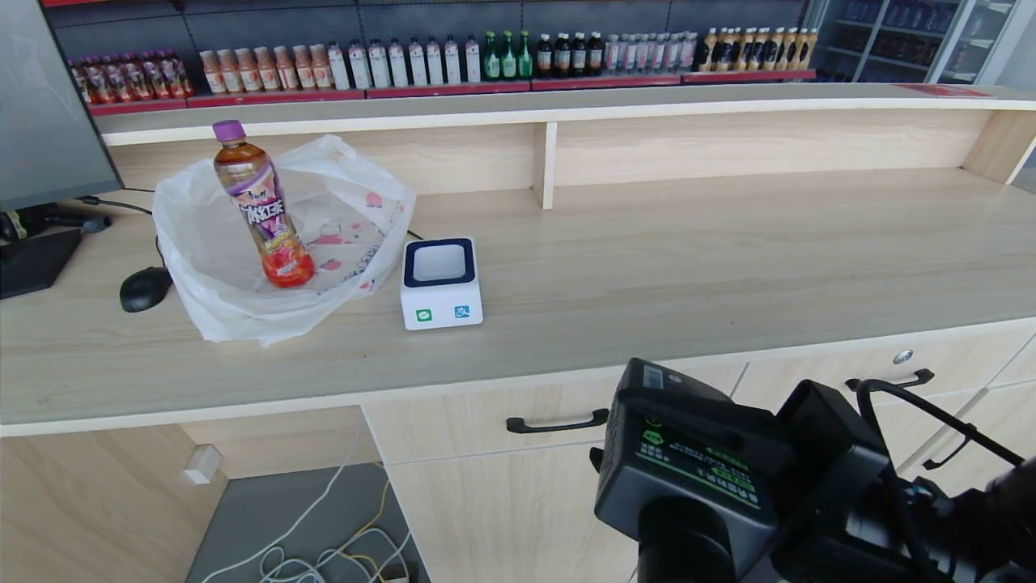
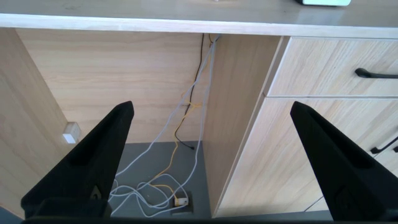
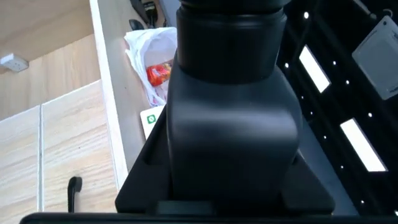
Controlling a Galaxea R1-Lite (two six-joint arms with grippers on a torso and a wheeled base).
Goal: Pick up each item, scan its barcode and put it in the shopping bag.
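A tea bottle (image 1: pixel 263 206) with a purple cap stands upright inside the open white shopping bag (image 1: pixel 210 300) at the left of the counter. Just right of the bag sits the white barcode scanner (image 1: pixel 441 283) with a blue-rimmed window. My left gripper (image 2: pixel 211 168) is open and empty, at about counter height, facing the open space under the counter. My right arm's black wrist (image 1: pixel 688 470) hangs in front of the drawers, above the counter's edge. From that arm's camera the bag (image 3: pixel 144 43), bottle (image 3: pixel 159 73) and scanner (image 3: pixel 149 119) show beyond the black bottle it holds.
A black mouse (image 1: pixel 146 289) and a monitor (image 1: pixel 48 97) stand left of the bag. The wooden counter (image 1: pixel 688 251) stretches bare to the right. Drawers with black handles (image 1: pixel 557 423) lie below; cables (image 2: pixel 155 186) trail on the floor. Bottle shelves (image 1: pixel 453 61) line the back.
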